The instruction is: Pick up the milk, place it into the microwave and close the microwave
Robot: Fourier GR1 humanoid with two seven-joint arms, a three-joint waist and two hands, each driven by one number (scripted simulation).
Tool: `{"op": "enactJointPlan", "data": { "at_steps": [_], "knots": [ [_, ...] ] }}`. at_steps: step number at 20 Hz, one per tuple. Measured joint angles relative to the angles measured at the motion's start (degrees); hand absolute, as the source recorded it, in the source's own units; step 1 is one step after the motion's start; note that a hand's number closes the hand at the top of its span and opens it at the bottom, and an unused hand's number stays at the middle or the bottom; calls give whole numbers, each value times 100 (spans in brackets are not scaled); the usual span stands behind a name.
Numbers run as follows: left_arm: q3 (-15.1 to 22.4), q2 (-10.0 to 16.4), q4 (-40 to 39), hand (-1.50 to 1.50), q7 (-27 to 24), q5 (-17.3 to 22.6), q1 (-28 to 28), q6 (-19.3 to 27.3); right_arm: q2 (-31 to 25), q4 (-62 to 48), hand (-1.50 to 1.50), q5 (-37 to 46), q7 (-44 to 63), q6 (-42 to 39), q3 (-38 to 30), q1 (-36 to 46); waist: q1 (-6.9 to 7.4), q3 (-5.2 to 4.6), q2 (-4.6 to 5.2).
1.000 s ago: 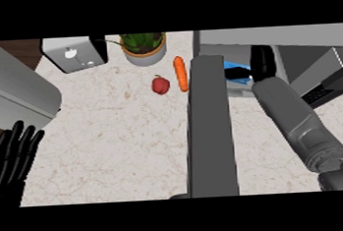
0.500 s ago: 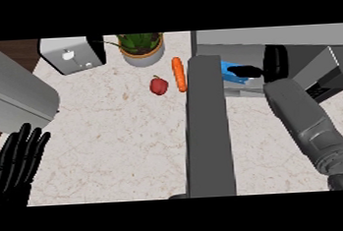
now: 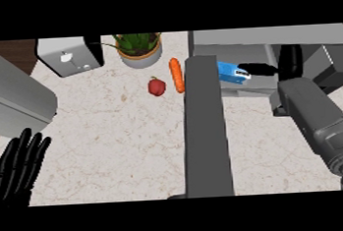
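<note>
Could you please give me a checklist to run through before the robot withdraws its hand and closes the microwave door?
1. Milk inside the microwave: ok, the carton sits in the cavity.
2. Right hand off the milk: cannot tell; its fingers are straight, but the thumb reaches to the carton's edge.
3. Right hand out of the cavity: not ok, it is inside the opening.
4. Door ready to swing: ok, it stands wide open.
5. Carrot clear of the door: ok, it lies on the door's outer side.
6. Left hand out of the way: ok, resting open at lower left.
</note>
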State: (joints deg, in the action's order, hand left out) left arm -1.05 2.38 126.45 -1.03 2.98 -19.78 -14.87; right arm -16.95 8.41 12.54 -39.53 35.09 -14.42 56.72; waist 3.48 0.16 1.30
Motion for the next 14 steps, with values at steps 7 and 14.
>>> {"op": "enactJointPlan", "data": {
  "at_steps": [7, 14],
  "knots": [
    [72, -88, -68, -150, -117, -112, -118, 40, 53, 179, -150, -294, -331, -881, -230, -148, -40, -47, -67],
    [153, -109, 63, -150, -56, -32, -221, 41, 202, 359, -150, -488, -438, -1575, -312, -368, -118, -73, -130]
  ]
}}
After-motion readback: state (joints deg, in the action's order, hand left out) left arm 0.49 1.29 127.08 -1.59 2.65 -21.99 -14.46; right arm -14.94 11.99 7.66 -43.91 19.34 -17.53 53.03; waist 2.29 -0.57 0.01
